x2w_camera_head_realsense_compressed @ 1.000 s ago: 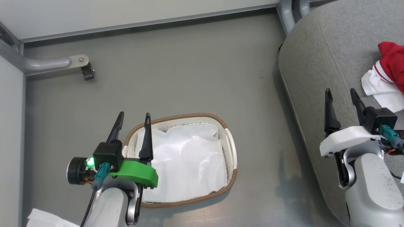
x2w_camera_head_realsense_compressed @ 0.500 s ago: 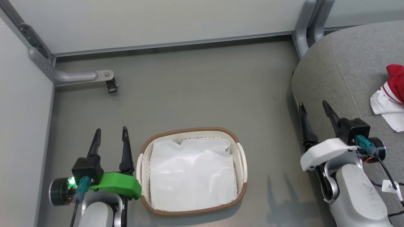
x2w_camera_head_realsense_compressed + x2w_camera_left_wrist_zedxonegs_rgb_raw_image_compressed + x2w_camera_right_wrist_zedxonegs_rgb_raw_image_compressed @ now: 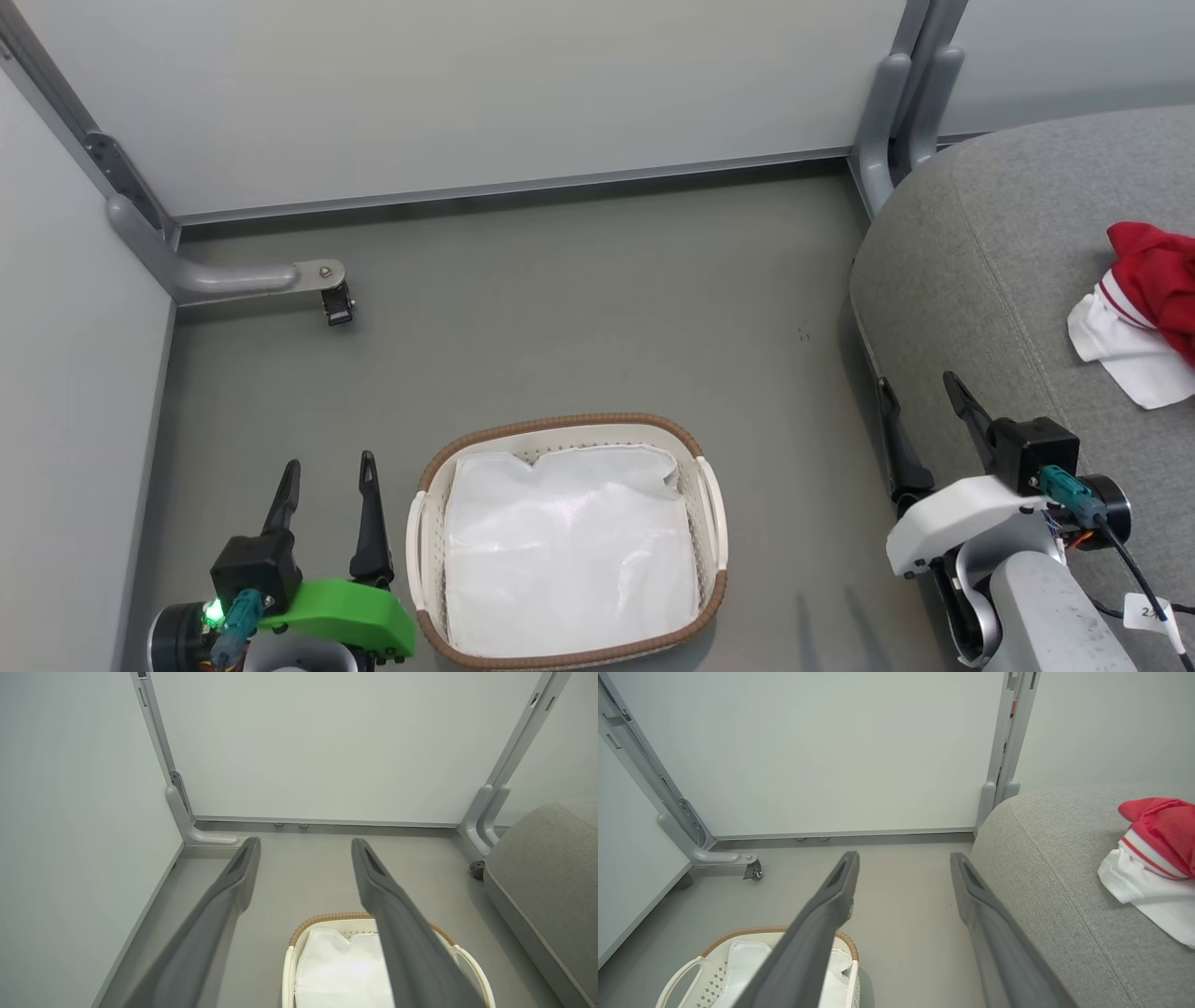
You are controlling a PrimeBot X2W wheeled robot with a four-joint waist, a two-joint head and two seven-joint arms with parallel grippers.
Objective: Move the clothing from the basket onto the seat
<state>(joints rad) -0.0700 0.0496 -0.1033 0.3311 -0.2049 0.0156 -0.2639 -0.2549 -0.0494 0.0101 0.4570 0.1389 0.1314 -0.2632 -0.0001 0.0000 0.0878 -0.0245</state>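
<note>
The red clothing with its white sleeve and striped cuff lies on the grey seat at the right edge of the head view; the right wrist view shows the clothing on the seat too. The basket stands on the floor at bottom centre holding just its white liner. My left gripper is open, left of the basket, nothing between its fingers. My right gripper is open beside the seat's left edge, left of the clothing and apart from it.
Pale partition walls close off the back and left. A grey metal foot with a caster juts out at back left, and a grey post rises by the seat's back corner. Grey floor lies between basket and seat.
The head camera has tilted up, shifting the whole picture down. Both arms have drawn back toward me; the left gripper has moved off the basket to its left. Both grippers stay open.
</note>
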